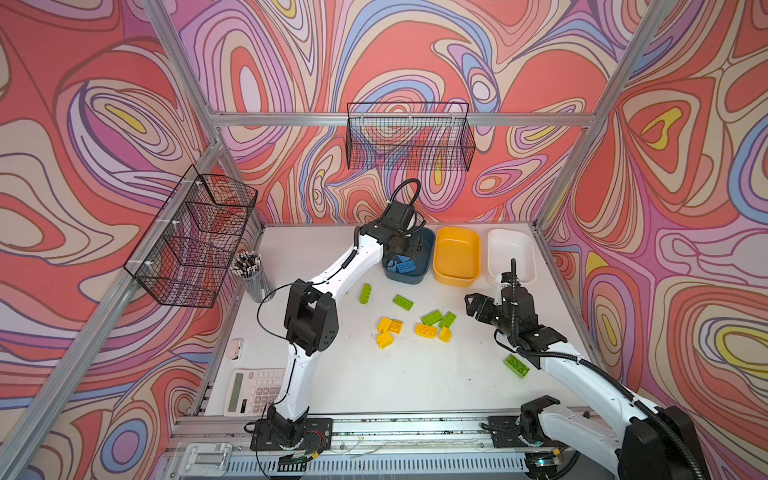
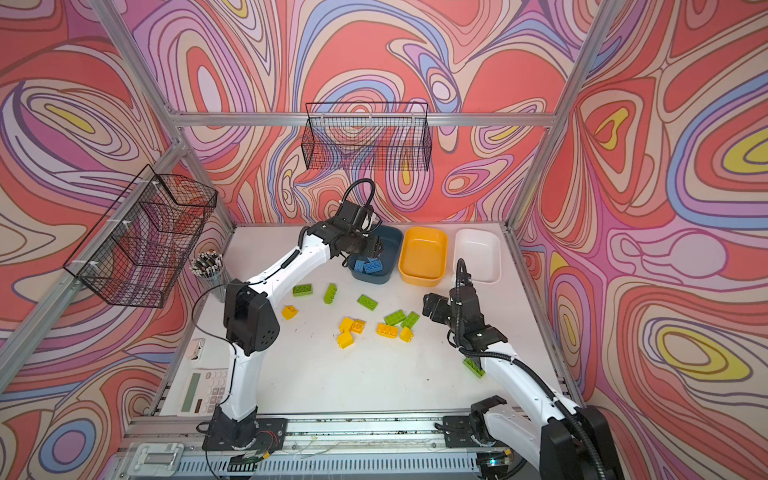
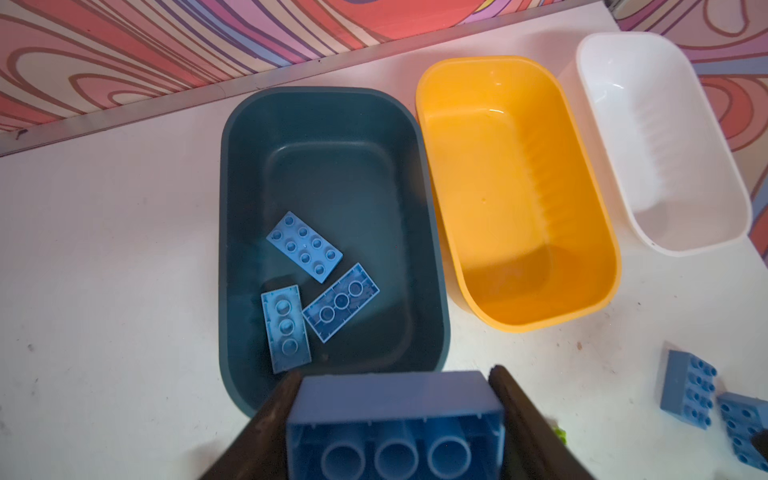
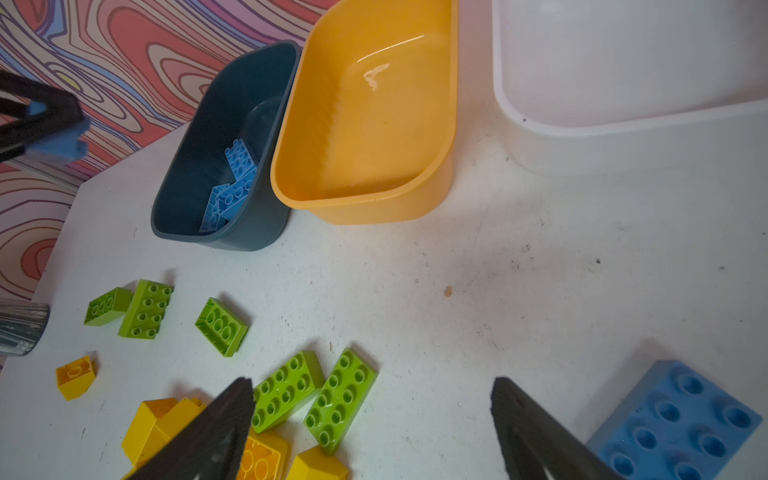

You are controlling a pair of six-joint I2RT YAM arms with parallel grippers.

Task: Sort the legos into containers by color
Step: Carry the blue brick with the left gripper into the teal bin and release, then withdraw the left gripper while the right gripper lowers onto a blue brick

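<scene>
- In both top views my left gripper (image 1: 409,249) hangs over the teal tub (image 1: 405,277) at the far edge of the table (image 1: 374,386), where sorted blue bricks (image 1: 402,266) already lie. To its right the yellow tub (image 1: 457,279) and the white tub (image 1: 509,245) hold nothing.
- In a top view six green bricks (image 2: 367,302) and six yellow bricks (image 2: 387,330) lie loose mid-table. I judge only blue is under way, with green and yellow wholly left to do.
- In the left wrist view my jaws are clamped on the held blue brick (image 3: 395,415), above the teal tub's near end. Three blue ones lie inside, and at least two stray blue bricks (image 3: 690,386) sit on the table to the right.
- In the right wrist view my right gripper (image 4: 372,386) stands wide apart and empty. It hovers over bare table, between the green bricks and one blue brick (image 4: 673,419) that is not yet binned.
</scene>
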